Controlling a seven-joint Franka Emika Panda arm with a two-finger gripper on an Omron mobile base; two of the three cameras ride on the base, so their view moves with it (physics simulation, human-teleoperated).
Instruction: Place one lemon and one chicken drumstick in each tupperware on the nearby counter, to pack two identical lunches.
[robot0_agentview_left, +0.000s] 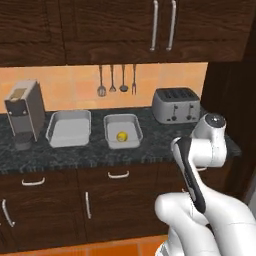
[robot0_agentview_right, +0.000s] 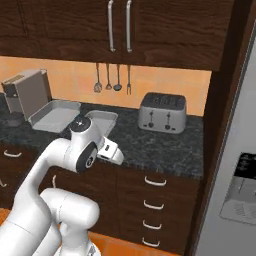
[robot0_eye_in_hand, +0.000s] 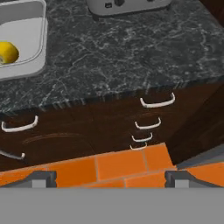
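Two pale-grey tupperwares stand side by side on the black marbled counter (robot0_agentview_left: 160, 140). The left tupperware (robot0_agentview_left: 69, 128) holds nothing. A yellow lemon (robot0_agentview_left: 121, 136) lies in the right tupperware (robot0_agentview_left: 131, 121). The hand view shows the lemon (robot0_eye_in_hand: 6, 52) at the far left inside that tupperware (robot0_eye_in_hand: 26, 68). My gripper (robot0_eye_in_hand: 111, 180) is open, its fingertips (robot0_eye_in_hand: 41, 178) wide apart with nothing between them. It hangs off the counter's front edge (robot0_eye_in_hand: 131, 94), to the right of the lemon's tupperware, above the drawers. The chicken drumsticks are out of view.
A silver toaster (robot0_agentview_left: 176, 105) stands at the counter's back right and a tall coffee machine (robot0_agentview_left: 22, 112) at its left end. Utensils (robot0_agentview_left: 117, 80) hang on the wall. Drawers with silver handles (robot0_eye_in_hand: 151, 124) sit below, over an orange tiled floor (robot0_eye_in_hand: 118, 164). A fridge (robot0_agentview_right: 235, 175) stands at the right.
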